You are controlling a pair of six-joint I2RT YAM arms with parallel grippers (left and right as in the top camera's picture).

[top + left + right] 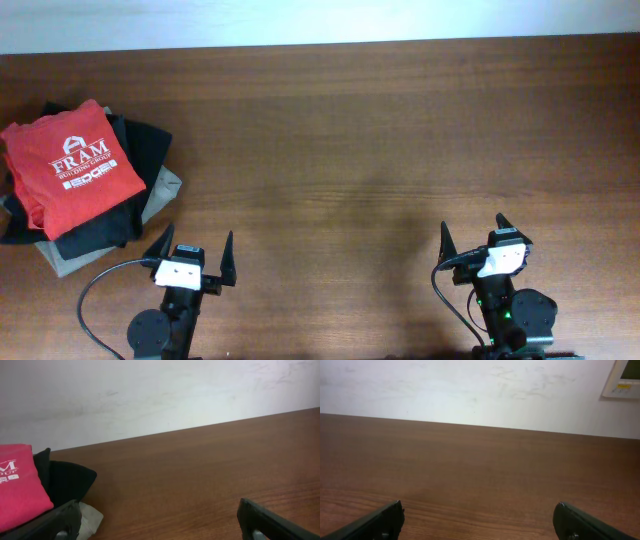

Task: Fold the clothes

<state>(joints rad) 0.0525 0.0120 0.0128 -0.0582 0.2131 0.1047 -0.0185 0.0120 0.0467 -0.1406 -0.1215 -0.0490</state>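
Observation:
The red-orange T-shirt (pixel 72 165) with the white "FRAM" logo lies folded on top of a pile at the table's left edge. It also shows at the left edge of the left wrist view (pixel 17 485). My left gripper (pixel 194 248) is open and empty near the front edge, just right of the pile; its fingers frame bare wood in the left wrist view (pixel 160 520). My right gripper (pixel 473 232) is open and empty at the front right, over bare wood in the right wrist view (pixel 479 521).
Under the shirt lie black folded garments (pixel 135 160) and a beige folded garment (pixel 160 190); both show in the left wrist view, black (pixel 65 482) and beige (pixel 91 519). A white wall (pixel 470 390) stands behind the wooden table (pixel 380 140).

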